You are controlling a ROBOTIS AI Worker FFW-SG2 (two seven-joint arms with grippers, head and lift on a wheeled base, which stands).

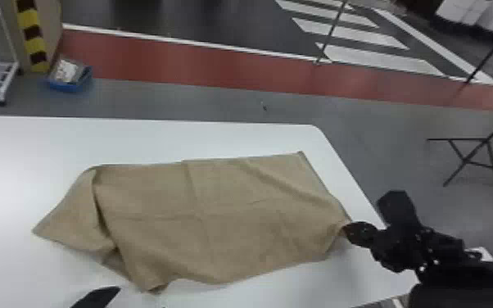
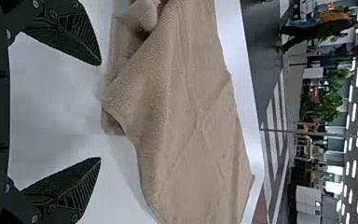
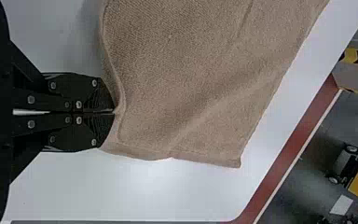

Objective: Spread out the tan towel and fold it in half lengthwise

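tan towel (image 1: 225, 217) lies across the white worktop (image 1: 135, 139), w/ creases mid-cloth & a rumpled flap at its l end. r claw (image 1: 346, 230) pinches the towel's near r corner. l claw (image 1: 99, 295) is wide, near the towel's near l corner.

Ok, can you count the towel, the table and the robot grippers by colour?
Tan: 1, the towel
White: 1, the table
Black: 2, the left gripper and the right gripper
Total: 4
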